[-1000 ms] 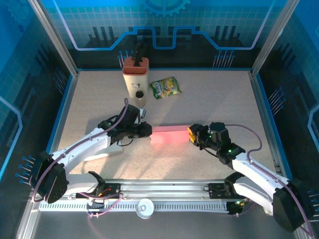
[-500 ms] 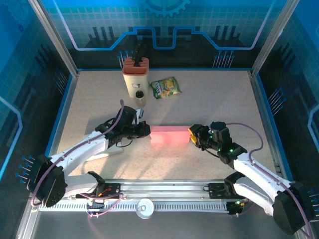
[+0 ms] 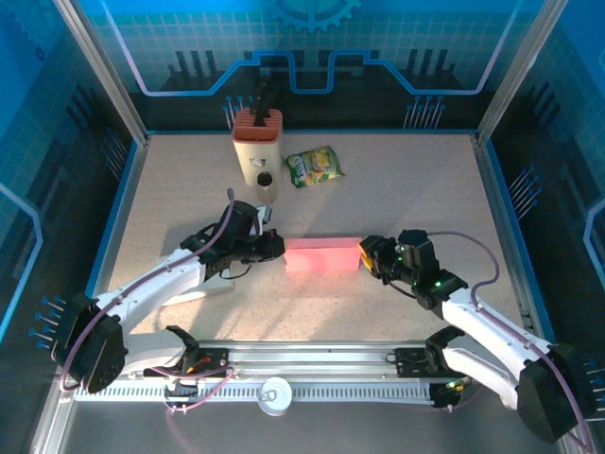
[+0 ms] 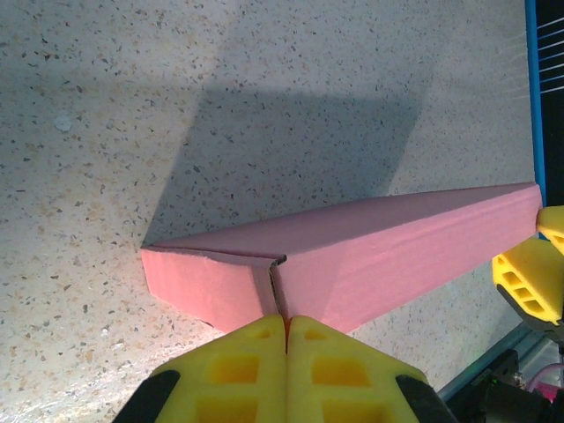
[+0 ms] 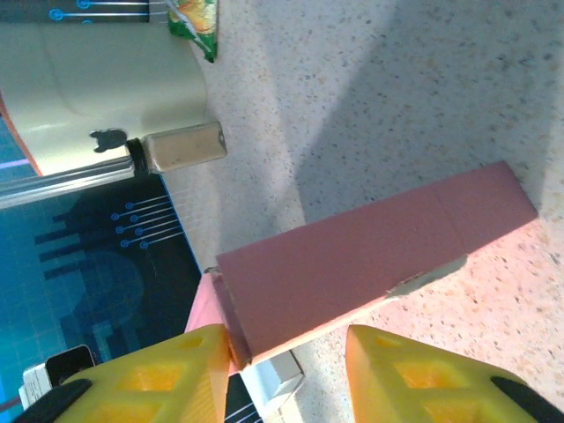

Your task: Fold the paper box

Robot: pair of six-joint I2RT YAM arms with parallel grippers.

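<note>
Box [image 3: 322, 255] flat on table [image 3: 406, 189], long axis running left-right.

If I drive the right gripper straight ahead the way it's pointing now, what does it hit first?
The pink paper box: its end sits between the open fingers of the right gripper, close against one of them. Pushing on would likely press into that end almost at once, though the exact depth is unclear.
</note>
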